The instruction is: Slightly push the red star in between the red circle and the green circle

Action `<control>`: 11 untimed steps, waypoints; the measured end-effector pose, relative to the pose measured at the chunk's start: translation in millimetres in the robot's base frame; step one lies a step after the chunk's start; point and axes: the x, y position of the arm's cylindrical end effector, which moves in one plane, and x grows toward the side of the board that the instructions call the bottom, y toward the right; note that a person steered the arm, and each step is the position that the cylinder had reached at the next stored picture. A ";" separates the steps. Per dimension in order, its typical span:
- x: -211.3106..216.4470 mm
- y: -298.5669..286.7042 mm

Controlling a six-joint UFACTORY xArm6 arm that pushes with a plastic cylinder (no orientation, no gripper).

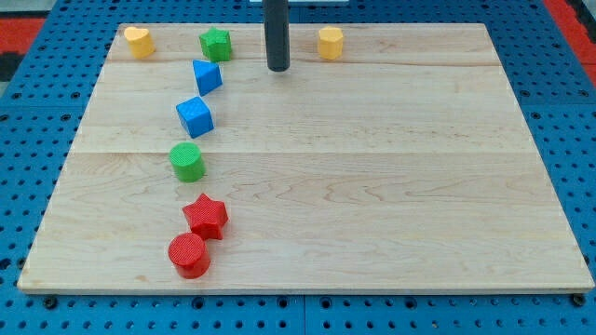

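The red star (206, 216) lies at the lower left of the wooden board (372, 186). It touches or nearly touches the red circle (189, 255) just below it. The green circle (186, 162) stands apart above the star, slightly to the left. My tip (277, 69) is near the top of the board, far above and to the right of the star, touching no block.
A blue cube (196, 116) and a blue triangle-like block (207, 76) lie above the green circle. A green star (215, 44), a yellow heart (140, 41) and a yellow hexagon (331, 43) sit along the top edge.
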 end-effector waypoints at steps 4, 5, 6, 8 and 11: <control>132.4 39.8; 190.6 8.3; 235.0 2.1; 259.2 -63.9; 242.2 -64.7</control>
